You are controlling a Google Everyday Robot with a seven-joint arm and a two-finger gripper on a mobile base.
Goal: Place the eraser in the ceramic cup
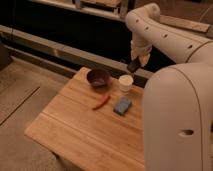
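The gripper (133,63) hangs just above the ceramic cup (126,82). It pinches the eraser (133,67) (a small dark block), so the eraser can drop straight in. The cup stands on the counter (75,125), beside the purple bowl (98,78).

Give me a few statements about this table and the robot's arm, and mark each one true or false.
1. The gripper hangs above the white cup. True.
2. A purple bowl stands on the wooden table. True.
3. The bowl is to the right of the cup in the picture. False: it is to the cup's left.
4. A red chilli-like thing lies inside the bowl. False: the red piece lies on the table, in front of the bowl.
5. A blue-grey slab lies flat in front of the cup. True.
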